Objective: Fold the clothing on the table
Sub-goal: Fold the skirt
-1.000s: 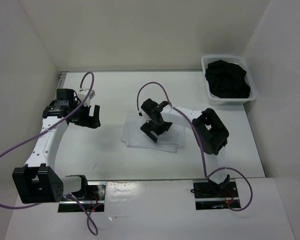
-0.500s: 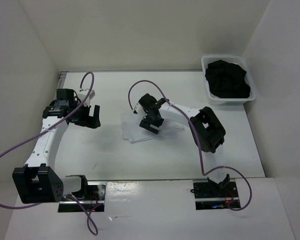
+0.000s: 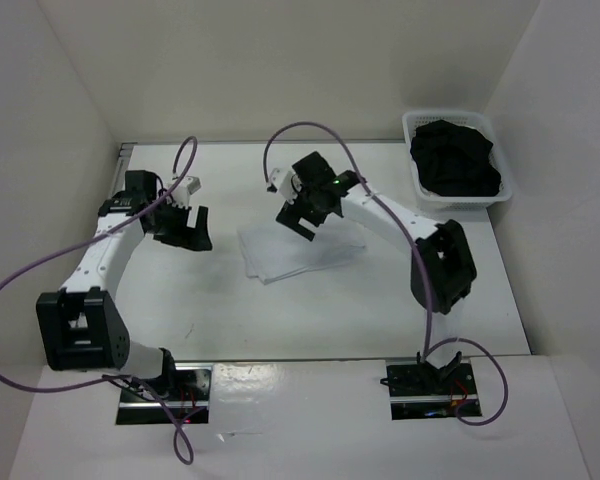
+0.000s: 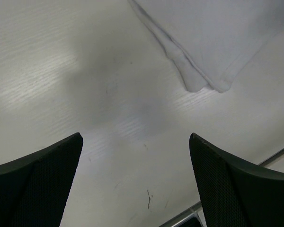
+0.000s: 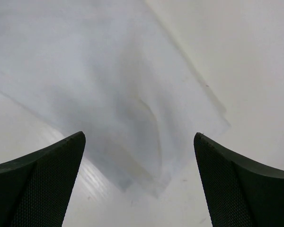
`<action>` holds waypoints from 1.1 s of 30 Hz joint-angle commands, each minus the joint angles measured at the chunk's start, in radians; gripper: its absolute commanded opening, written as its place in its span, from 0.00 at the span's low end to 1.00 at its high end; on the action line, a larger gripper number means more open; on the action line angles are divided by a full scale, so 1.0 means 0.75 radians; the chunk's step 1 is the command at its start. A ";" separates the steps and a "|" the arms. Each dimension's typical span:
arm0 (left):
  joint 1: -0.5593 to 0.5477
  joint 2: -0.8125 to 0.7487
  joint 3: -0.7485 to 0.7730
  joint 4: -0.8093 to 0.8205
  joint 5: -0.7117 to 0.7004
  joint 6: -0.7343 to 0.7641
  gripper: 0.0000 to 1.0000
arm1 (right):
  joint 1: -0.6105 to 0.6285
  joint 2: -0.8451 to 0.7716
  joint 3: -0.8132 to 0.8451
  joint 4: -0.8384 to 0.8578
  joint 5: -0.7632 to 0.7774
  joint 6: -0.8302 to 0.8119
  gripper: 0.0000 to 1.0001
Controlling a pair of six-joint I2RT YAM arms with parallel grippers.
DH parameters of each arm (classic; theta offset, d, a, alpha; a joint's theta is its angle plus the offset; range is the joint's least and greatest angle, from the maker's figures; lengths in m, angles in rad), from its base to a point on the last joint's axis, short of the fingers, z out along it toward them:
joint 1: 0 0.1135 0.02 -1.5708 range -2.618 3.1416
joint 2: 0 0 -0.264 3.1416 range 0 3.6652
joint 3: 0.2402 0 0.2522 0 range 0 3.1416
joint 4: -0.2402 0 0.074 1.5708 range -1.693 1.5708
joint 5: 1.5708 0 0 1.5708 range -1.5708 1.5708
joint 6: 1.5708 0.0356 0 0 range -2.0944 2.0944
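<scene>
the table (image 3: 400, 300) is carrying the clothing (image 3: 298, 257), lying part-folded near its centre. the right tool (image 3: 296, 220) is hovering at the clothing's 12 o'clock edge, the left tool (image 3: 185, 238) off at 9 o'clock, both gaping wide and holding nothing; each is probably needing to pinch every layer together

We see, at centre, the clothing (image 3: 300, 255): thin, creased white cloth. The table (image 3: 220, 310): glossy, faintly grained. The left gripper (image 4: 135, 138): matt black, finely dotted.

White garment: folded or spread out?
Folded: the clothing lies as a compact flat rectangle on the table, layered edges stacked at its corner in the left wrist view.
</scene>
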 commanded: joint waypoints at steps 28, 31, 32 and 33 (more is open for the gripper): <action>-0.131 1.005 0.620 0.142 0.349 0.089 0.63 | -0.468 -0.599 -0.399 -0.070 -0.144 0.149 0.99; -0.131 1.021 0.632 0.142 0.349 0.089 0.64 | -0.468 -0.599 -0.399 -0.070 -0.156 0.162 0.99; -0.131 1.021 0.632 0.154 0.349 0.089 0.64 | -0.468 -0.599 -0.399 -0.070 -0.156 0.162 0.99; -0.131 1.034 0.632 0.154 0.349 0.089 0.64 | -0.468 -0.587 -0.387 -0.070 -0.156 0.162 0.99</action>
